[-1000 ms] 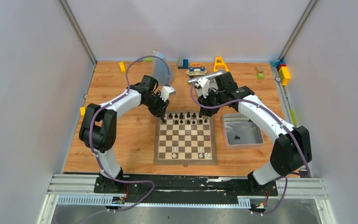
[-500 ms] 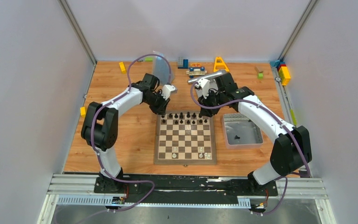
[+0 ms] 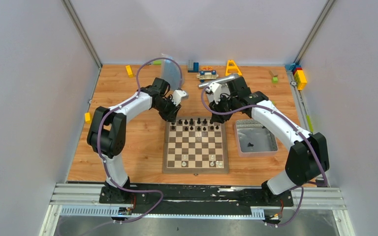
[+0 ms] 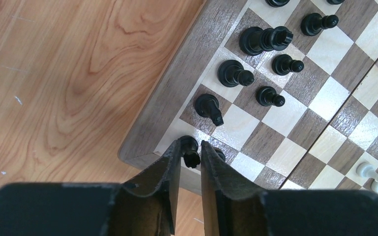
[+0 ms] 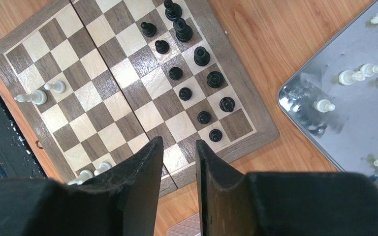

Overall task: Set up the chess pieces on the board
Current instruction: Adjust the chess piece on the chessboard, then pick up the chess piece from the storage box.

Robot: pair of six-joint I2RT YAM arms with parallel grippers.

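Top view, board: the board (image 3: 195,147) lies flat in the middle of the worktop (image 3: 142,147), with black pieces (image 3: 197,125) in its two far rows and a few white pieces (image 3: 211,162) near its front edge
Top view, tools: the left tool (image 3: 172,118) is at the far left corner of the board and the right tool (image 3: 217,117) is at the far right corner; a grey tray (image 3: 266,137) sits just right of the board
Left wrist, tool: narrow gap, with one black piece (image 4: 190,149) between its tips on the corner square; I cannot tell if it squeezes it
Right wrist, tool: up above the board, narrow gap, nothing in it; more white pieces lie in the tray
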